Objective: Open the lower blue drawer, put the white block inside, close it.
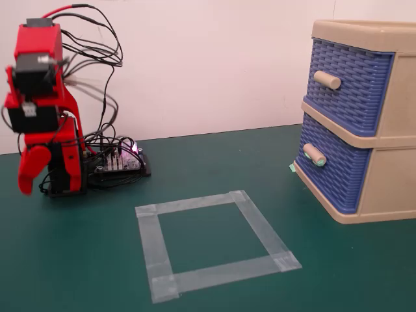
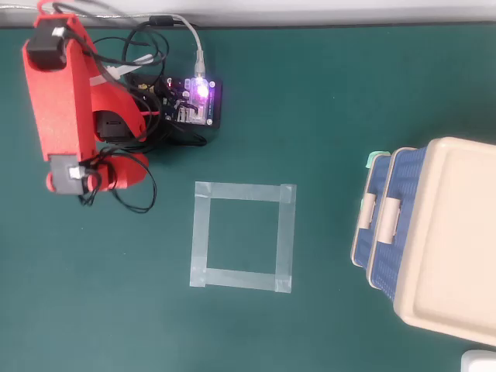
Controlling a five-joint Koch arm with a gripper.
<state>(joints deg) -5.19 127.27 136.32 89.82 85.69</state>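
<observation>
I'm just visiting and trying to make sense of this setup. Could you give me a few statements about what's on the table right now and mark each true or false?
1. Both blue drawers look pushed in. True; see the lower blue drawer.
2. The gripper is at the drawer knob. False: it hangs folded by the arm's base, far from the cabinet.
3. A white block lies inside the tape square. False: no block is visible there.
4. The tape square lies between arm and cabinet. True.
</observation>
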